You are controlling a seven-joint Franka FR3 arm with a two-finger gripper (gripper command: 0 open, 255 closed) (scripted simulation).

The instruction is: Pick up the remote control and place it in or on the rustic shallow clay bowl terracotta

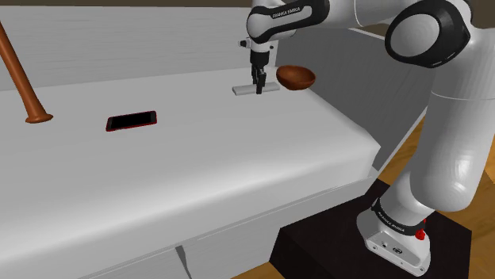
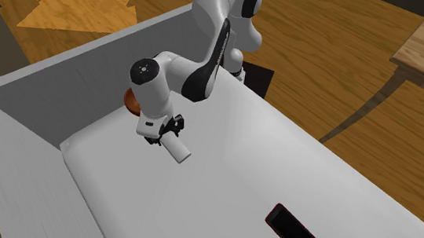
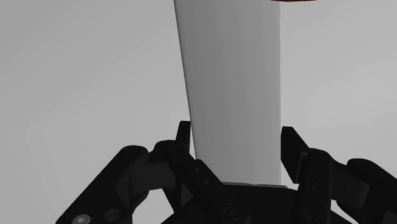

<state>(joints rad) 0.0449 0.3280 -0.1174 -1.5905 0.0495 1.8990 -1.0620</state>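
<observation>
Starting with the shoulder view, the gripper (image 1: 258, 85) reaches down onto the pale remote control (image 1: 240, 91), which seems to lie on the white surface (image 1: 198, 182) just beside the brown bowl (image 1: 295, 76). The bowl holds nothing, so lifting and placing remain. In the second exterior view the arm hides most of the bowl. In the wrist view the fingers (image 3: 184, 137) clamp the remote's long edges, and whether it has left the surface is unclear.

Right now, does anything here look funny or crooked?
Yes: the long brown wooden club at the shoulder view's left stands slanted on its flared end on the white surface, no prop in view. The flat, plain white remote and round brown bowl look fine.
</observation>
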